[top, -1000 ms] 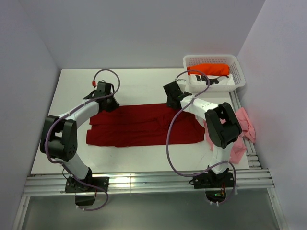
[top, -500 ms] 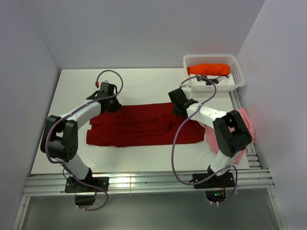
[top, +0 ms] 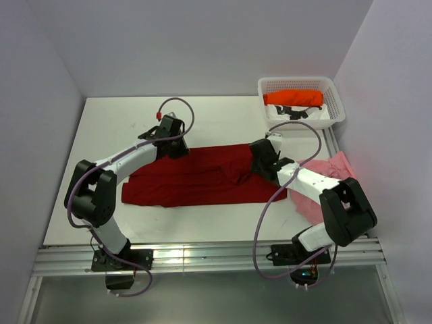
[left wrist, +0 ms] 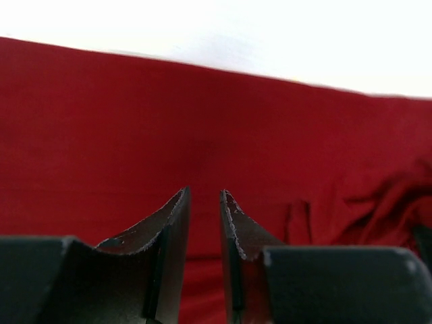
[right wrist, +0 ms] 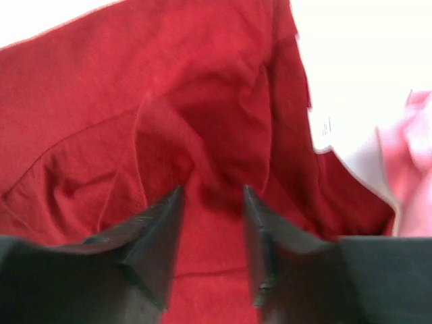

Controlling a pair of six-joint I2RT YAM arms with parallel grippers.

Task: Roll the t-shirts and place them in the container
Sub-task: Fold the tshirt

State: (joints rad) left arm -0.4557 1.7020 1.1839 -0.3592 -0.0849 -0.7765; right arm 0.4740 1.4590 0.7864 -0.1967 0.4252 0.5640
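A dark red t-shirt [top: 196, 179] lies folded in a long strip across the table's middle, bunched in wrinkles near its right end [right wrist: 202, 121]. My left gripper [top: 177, 150] hovers at its far edge, jaws a narrow gap apart over flat cloth [left wrist: 204, 192]. Over the bunched right part my right gripper [top: 256, 165] stands open, with red cloth showing under the gap [right wrist: 212, 189]. A pale pink t-shirt [top: 334, 169] lies crumpled at the right, partly under the right arm. The orange t-shirt [top: 293, 98] lies rolled in the basket.
The white lattice basket [top: 337, 115] stands at the back right corner and also holds dark and white items. Metal rails run along the table's right and near edges. Purple cables loop above both arms. White walls close in three sides.
My right gripper moved right and toward the near side over the shirt, shut, then opened again; the cloth there is more bunched. My left gripper slid right along the shirt's far edge.
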